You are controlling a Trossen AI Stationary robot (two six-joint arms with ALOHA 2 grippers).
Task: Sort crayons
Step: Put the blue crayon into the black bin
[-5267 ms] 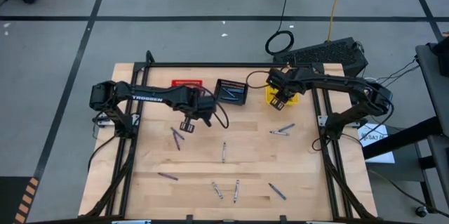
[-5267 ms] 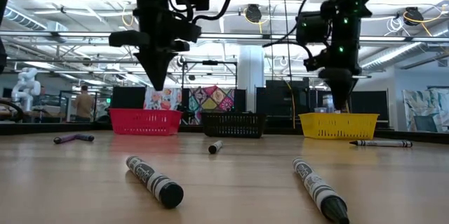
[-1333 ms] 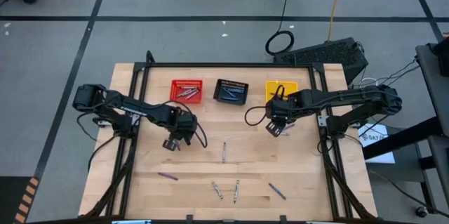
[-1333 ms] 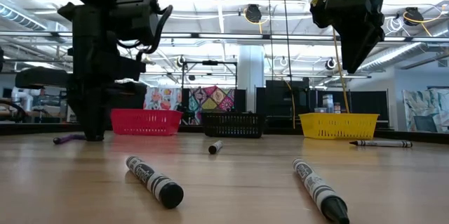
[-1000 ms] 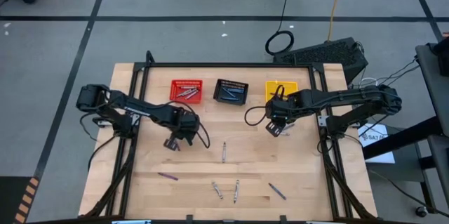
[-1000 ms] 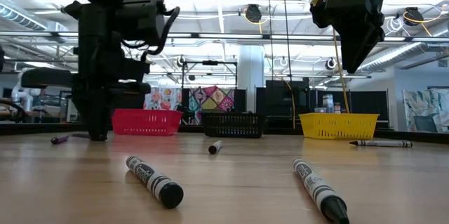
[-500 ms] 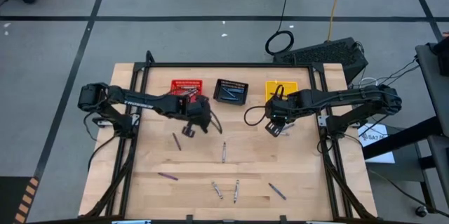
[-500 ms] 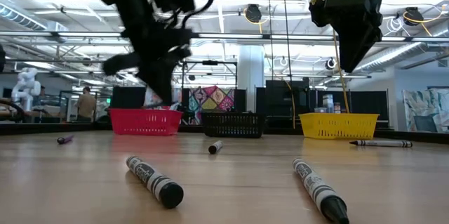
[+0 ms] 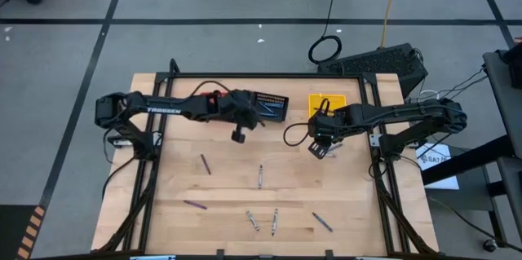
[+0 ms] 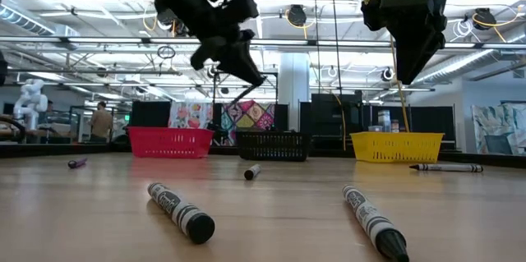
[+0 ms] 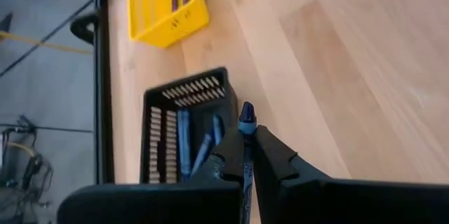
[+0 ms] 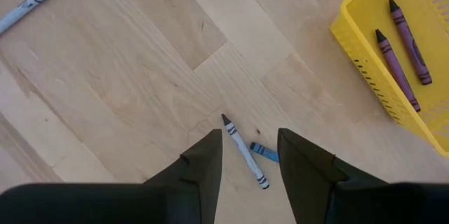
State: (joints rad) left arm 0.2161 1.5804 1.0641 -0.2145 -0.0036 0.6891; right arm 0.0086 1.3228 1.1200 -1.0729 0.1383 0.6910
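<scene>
My left gripper [image 9: 256, 116] is shut on a blue crayon [image 11: 246, 115], high above the table by the left end of the black basket [image 9: 273, 107], which holds blue crayons [image 11: 184, 136]. My right gripper [image 12: 249, 134] hangs open in front of the yellow basket [image 9: 326, 103]. Below it, a grey crayon [image 12: 244, 152] and a blue crayon [image 12: 265, 152] lie flat on the wood, untouched. The yellow basket holds purple crayons [image 12: 400, 48]. My left arm mostly hides the red basket [image 10: 170, 141] in the high view. My left gripper pinches the blue crayon's shaft [image 11: 246, 150] between its two fingers. The crayon lies along the fingers, and its pointed tip [image 11: 246, 110] sticks out past the fingertips. The fingers slant down toward the table's right. The crayon is lifted clear of the table.
Loose crayons lie flat on the wood: a purple one [image 9: 204, 164], a grey one [image 9: 260, 176], another purple one [image 9: 194, 204] and several near the front edge [image 9: 275, 222]. A black frame rail [image 9: 245, 75] runs along the far edge behind the baskets.
My left gripper has risen from the table beside the purple crayon, carrying the blue crayon up clear. It has gone toward the far edge and right, up to the black basket, tipping from pointing down to a slant. The purple crayon has stayed where it lay.
</scene>
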